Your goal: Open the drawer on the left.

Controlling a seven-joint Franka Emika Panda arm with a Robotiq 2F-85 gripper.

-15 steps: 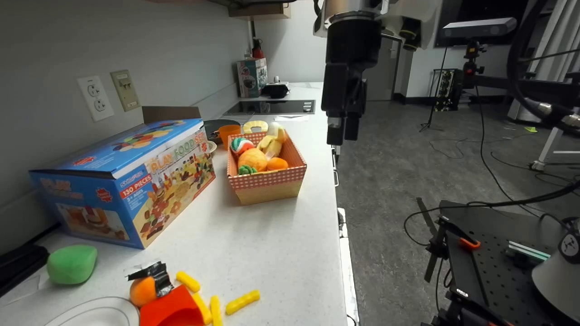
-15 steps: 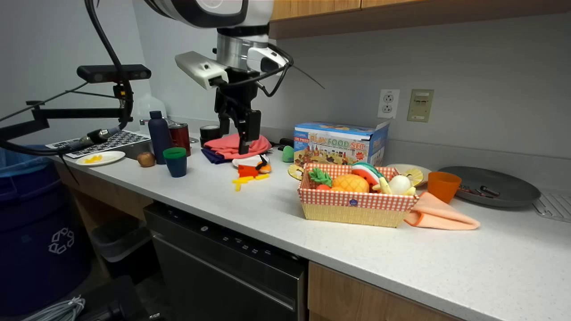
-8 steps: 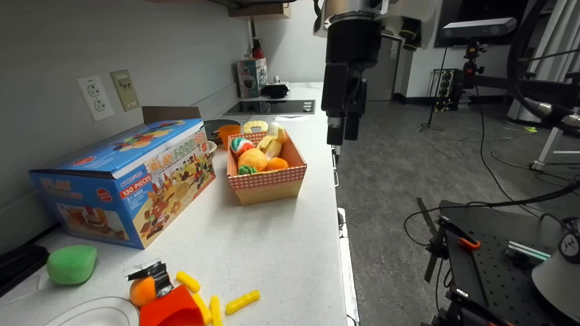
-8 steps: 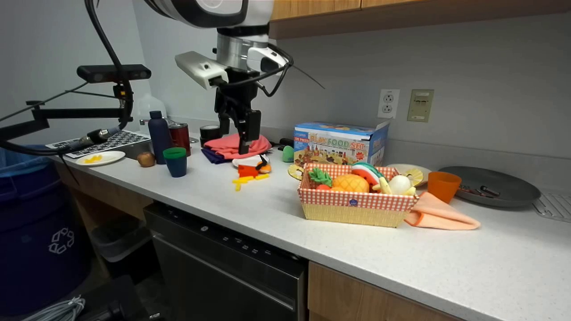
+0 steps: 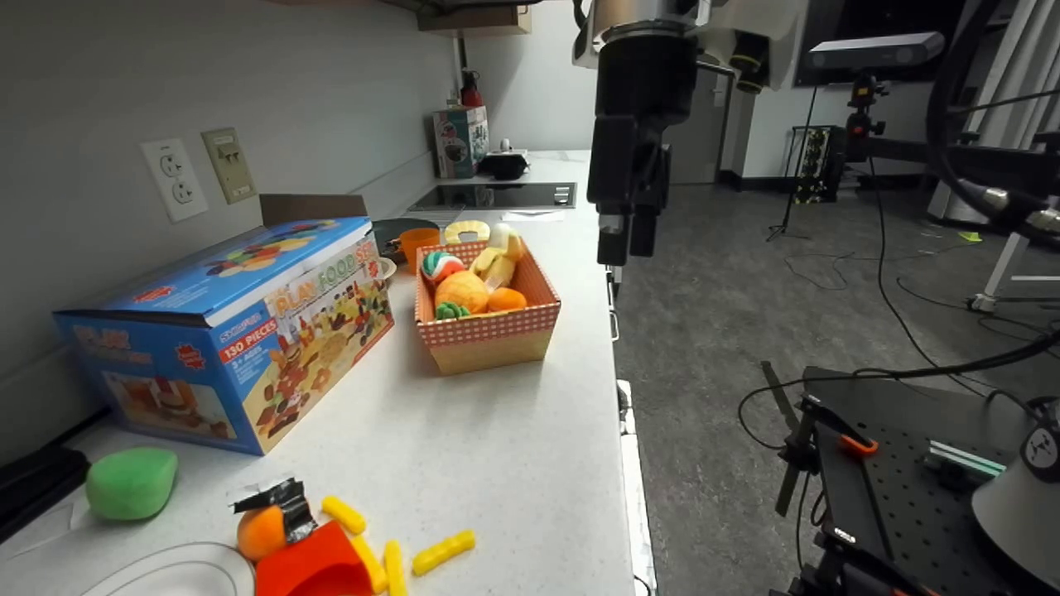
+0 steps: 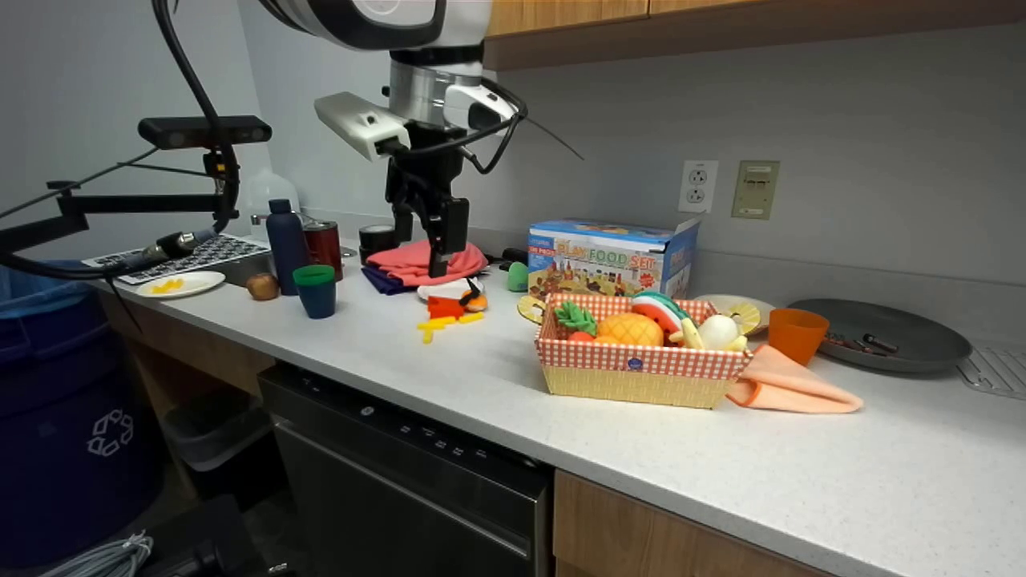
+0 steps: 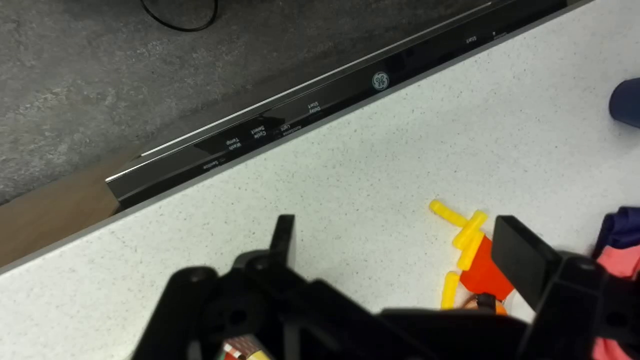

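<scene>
While the gripper (image 7: pixel 396 239) is hovering, jaws apart, approach is likely pending, requiring descent to the drawer diagonally below.

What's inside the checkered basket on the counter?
In the basket I can see a toy pineapple, a watermelon slice, a banana and a round orange piece. Anything lying beneath these is covered.

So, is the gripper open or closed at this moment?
The gripper is open: in the wrist view, its fingers stand wide apart, gripping nothing.
</scene>
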